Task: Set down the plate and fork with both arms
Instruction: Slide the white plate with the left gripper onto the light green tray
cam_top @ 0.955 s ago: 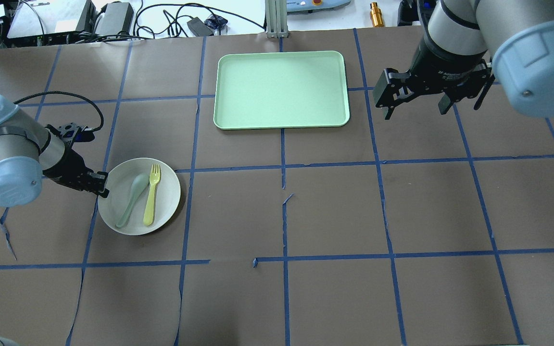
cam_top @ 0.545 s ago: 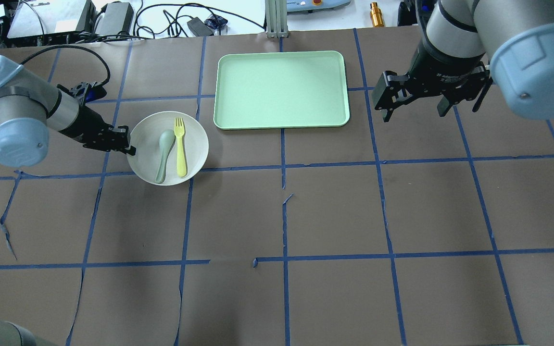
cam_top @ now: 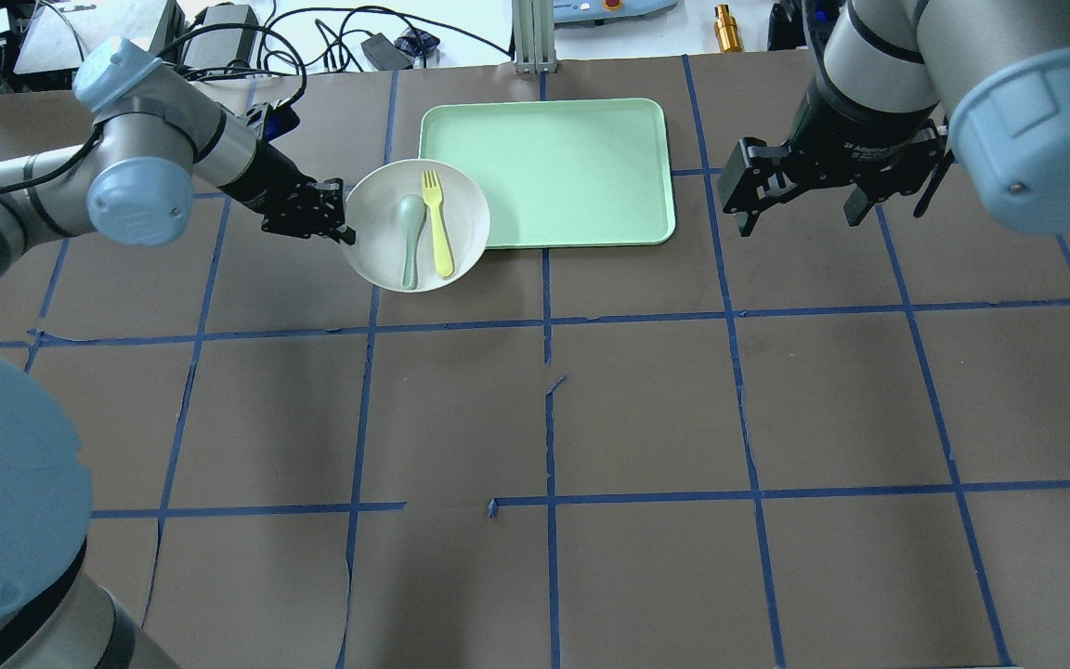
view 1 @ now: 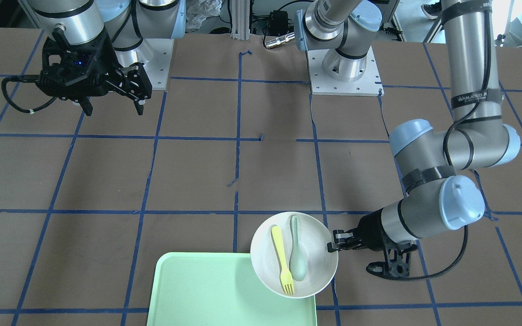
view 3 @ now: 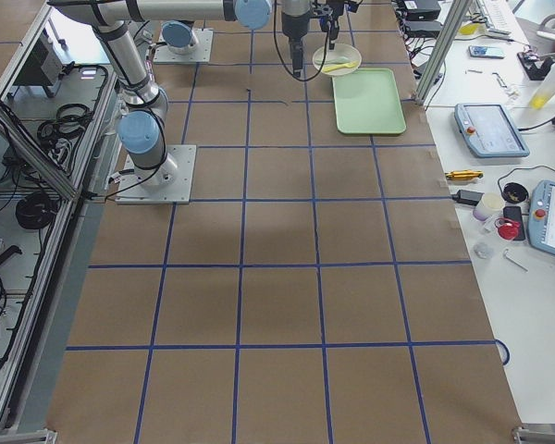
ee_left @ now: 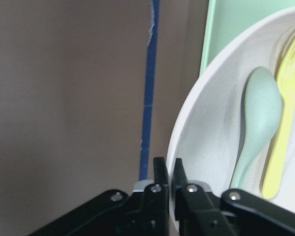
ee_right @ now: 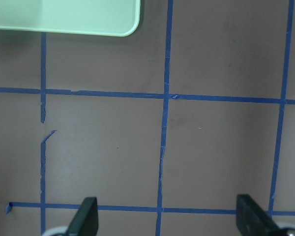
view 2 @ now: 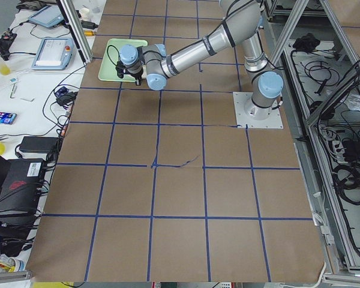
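The off-white plate (cam_top: 377, 246) hangs in the air at the mint-green tray's (cam_top: 572, 167) near left corner, overlapping its edge. The yellow fork (cam_top: 437, 223) and a pale grey-green spoon (cam_top: 411, 237) lie side by side in it. My left gripper (cam_top: 338, 229) is shut on the plate's left rim; the wrist view shows the plate (ee_left: 206, 142) pinched between the fingers (ee_left: 161, 172). In the front-facing view the plate (view 1: 320, 267), fork (view 1: 282, 260) and left gripper (view 1: 333, 240) show too. My right gripper (cam_top: 800, 209) is open and empty, high to the right of the tray.
The tray (view 1: 206, 294) lies at the far middle of the brown, blue-taped table (cam_top: 646, 409). Cables and boxes (cam_top: 219, 37) sit beyond the far edge. The right wrist view shows only table (ee_right: 211, 142) and a tray corner (ee_right: 88, 19) below.
My left arm has carried the plate with fork and spoon from the near left up and rightward to the tray's left edge. The right arm has stayed put.
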You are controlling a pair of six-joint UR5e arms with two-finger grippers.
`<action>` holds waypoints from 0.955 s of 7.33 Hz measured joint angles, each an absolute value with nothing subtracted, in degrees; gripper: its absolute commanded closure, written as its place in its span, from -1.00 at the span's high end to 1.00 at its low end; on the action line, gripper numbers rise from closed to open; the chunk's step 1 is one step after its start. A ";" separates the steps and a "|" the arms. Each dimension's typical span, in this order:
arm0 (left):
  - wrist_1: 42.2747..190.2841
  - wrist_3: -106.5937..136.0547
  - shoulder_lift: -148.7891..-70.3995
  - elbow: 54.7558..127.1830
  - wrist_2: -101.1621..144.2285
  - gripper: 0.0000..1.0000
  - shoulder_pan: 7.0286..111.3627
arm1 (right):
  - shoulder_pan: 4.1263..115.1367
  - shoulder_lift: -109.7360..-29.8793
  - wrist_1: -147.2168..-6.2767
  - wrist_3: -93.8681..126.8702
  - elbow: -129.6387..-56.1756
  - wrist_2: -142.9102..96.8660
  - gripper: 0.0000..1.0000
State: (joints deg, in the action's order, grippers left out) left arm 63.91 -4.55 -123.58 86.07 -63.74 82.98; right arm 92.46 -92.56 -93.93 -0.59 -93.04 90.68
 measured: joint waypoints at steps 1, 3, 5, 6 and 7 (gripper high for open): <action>64.09 -2.56 -127.48 81.05 -62.81 -0.89 85.35 | 92.46 -92.60 -93.94 -0.56 -92.92 90.69 1.00; 64.81 -0.06 -134.59 72.30 -63.42 -0.88 89.24 | 92.46 -92.63 -93.95 -0.53 -93.01 90.70 1.00; 68.52 -0.21 -139.06 65.80 -65.31 -0.85 91.12 | 92.46 -92.46 -93.96 -0.54 -93.23 90.70 1.00; 69.74 -0.27 -139.97 64.23 -65.61 -0.81 91.64 | 92.46 -92.36 -93.98 -0.58 -93.34 90.73 1.00; 70.24 -0.19 -140.39 63.44 -65.82 -0.51 91.89 | 92.46 -92.26 -94.01 -0.60 -93.39 90.74 1.00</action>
State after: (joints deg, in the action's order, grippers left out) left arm 70.24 -0.19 -140.39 63.44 -65.82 91.89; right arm 92.46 -92.26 -94.01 -0.60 -93.39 90.74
